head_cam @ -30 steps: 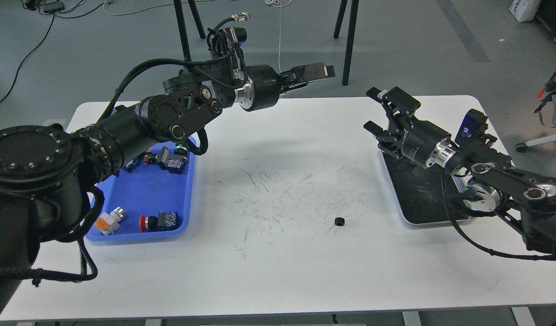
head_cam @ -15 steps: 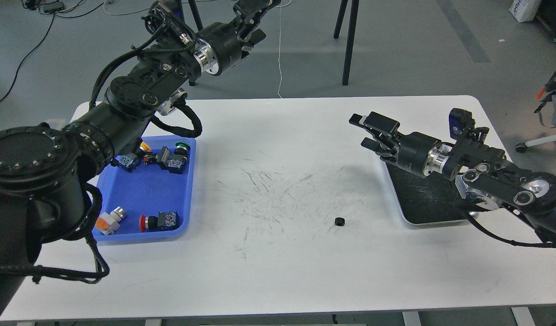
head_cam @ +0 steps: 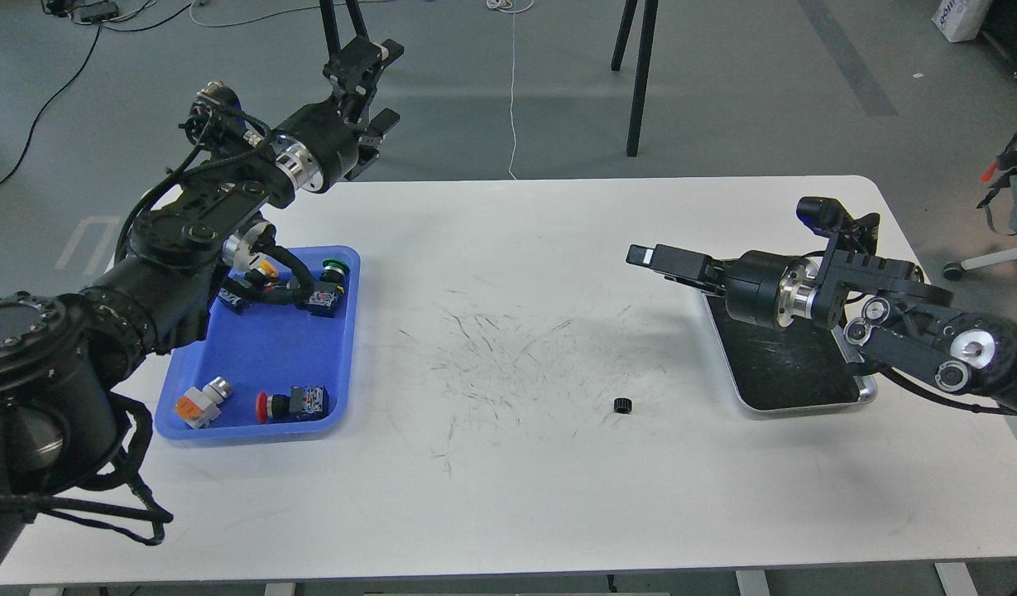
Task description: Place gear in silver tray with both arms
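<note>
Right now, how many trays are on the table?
2. The blue tray is on the left side of the table, under the left arm. The silver tray is on the right side, partly covered by the right arm.

small black gear on table; silver tray just right

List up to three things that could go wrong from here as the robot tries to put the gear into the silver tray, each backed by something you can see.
1. The gear is tiny and lies flat on the table; a pinch could slip or flick it away.
2. The right arm's wrist hangs over the silver tray, so it may block the drop.
3. The left gripper is raised far from the gear, so a long reach is needed.
</note>
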Robot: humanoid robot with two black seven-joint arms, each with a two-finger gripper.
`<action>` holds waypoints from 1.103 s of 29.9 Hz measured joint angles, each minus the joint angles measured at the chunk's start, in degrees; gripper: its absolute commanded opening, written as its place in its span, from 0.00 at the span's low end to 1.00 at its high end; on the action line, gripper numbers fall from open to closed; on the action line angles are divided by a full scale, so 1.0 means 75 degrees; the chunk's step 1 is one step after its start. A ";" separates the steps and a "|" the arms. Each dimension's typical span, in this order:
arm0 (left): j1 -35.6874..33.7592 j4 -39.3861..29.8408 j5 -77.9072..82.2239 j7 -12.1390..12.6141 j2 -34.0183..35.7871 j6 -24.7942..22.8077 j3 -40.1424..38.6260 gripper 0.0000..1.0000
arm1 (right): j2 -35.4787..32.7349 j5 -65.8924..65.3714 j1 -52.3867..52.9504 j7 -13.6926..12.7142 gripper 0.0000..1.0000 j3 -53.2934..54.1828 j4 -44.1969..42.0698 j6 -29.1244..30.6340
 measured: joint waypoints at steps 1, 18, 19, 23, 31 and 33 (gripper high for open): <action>0.0097 -0.0002 0.0000 0.0000 0.0067 -0.0142 -0.0005 1.00 | -0.0030 -0.0072 0.0063 0.0000 0.98 -0.0125 -0.0002 0.0016; 0.0719 -0.0035 0.0109 0.0000 0.0215 -0.0694 0.0087 1.00 | -0.0054 -0.1066 0.1141 0.0000 0.98 -0.2177 0.0060 0.0048; 0.0719 -0.0041 0.0113 0.0000 0.0214 -0.0694 0.0090 1.00 | -0.0043 -0.1182 0.1210 0.0000 0.98 -0.2281 0.0057 0.0048; 0.0719 -0.0058 0.0121 0.0000 0.0190 -0.0694 0.0113 1.00 | 0.0018 -0.1504 0.1476 0.0000 0.98 -0.2624 0.0061 0.0048; 0.0789 -0.0060 0.0170 0.0000 0.0181 -0.0694 0.0261 1.00 | 0.0199 -0.2798 0.1654 0.0000 0.98 -0.2860 0.0081 0.0048; 0.0800 -0.0060 0.0173 0.0000 0.0175 -0.0689 0.0414 1.00 | 0.0283 -0.3146 0.1658 0.0000 0.98 -0.2860 0.0093 0.0048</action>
